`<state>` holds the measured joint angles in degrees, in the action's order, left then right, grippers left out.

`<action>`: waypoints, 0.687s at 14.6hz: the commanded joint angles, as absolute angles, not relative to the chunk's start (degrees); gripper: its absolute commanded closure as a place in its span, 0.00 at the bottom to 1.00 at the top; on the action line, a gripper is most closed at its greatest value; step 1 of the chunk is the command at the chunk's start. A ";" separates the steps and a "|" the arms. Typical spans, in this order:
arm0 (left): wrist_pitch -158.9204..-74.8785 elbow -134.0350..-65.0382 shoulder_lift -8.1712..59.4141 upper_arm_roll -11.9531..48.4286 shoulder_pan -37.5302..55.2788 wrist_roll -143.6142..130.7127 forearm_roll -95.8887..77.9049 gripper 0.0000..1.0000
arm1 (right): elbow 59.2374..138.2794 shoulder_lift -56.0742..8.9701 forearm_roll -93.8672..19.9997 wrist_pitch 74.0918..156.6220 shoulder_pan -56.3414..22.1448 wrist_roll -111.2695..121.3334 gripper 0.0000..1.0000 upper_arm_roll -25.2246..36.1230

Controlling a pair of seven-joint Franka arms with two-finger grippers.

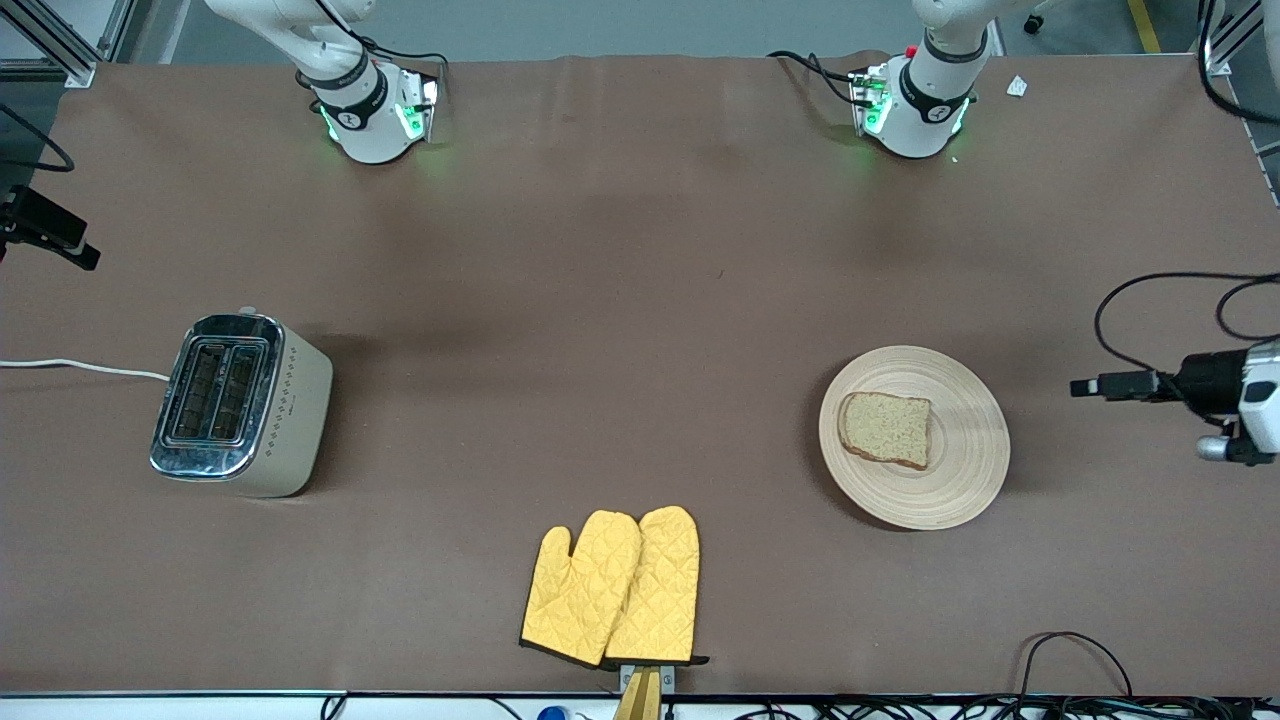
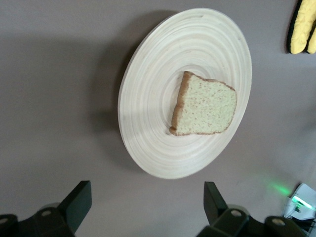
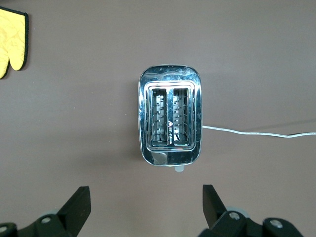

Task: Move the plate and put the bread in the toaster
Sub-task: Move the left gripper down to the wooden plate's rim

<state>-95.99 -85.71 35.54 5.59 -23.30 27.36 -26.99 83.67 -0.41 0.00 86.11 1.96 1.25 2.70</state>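
The round light-wood plate (image 1: 915, 437) lies toward the left arm's end of the table, with the slice of brown bread (image 1: 886, 429) flat on it. Both show in the left wrist view, the plate (image 2: 148, 98) and the bread (image 2: 205, 104). My left gripper (image 2: 146, 197) is open and empty, high over bare table beside the plate. The cream and chrome toaster (image 1: 240, 403) stands toward the right arm's end, its two slots empty. My right gripper (image 3: 146, 200) is open and empty, high over the table beside the toaster (image 3: 170, 121). Neither gripper shows in the front view.
A pair of yellow oven mitts (image 1: 612, 588) lies at the table edge nearest the front camera. The toaster's white cord (image 1: 80, 367) runs off the right arm's end. A black camera on a mount (image 1: 1190, 385) stands at the left arm's end.
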 commanded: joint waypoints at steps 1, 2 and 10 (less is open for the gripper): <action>-96.67 -81.65 42.79 5.98 -23.81 33.64 -31.63 0.00 | 83.41 -0.44 0.62 85.69 1.84 0.35 0.00 2.55; -96.85 -81.65 43.85 6.06 -23.99 34.71 -32.86 0.00 | 83.41 -0.44 0.62 85.69 1.85 0.35 0.00 2.55; -99.84 -81.74 48.60 6.77 -23.20 37.88 -36.30 0.00 | 83.50 -0.44 0.62 85.69 1.93 0.44 0.00 2.55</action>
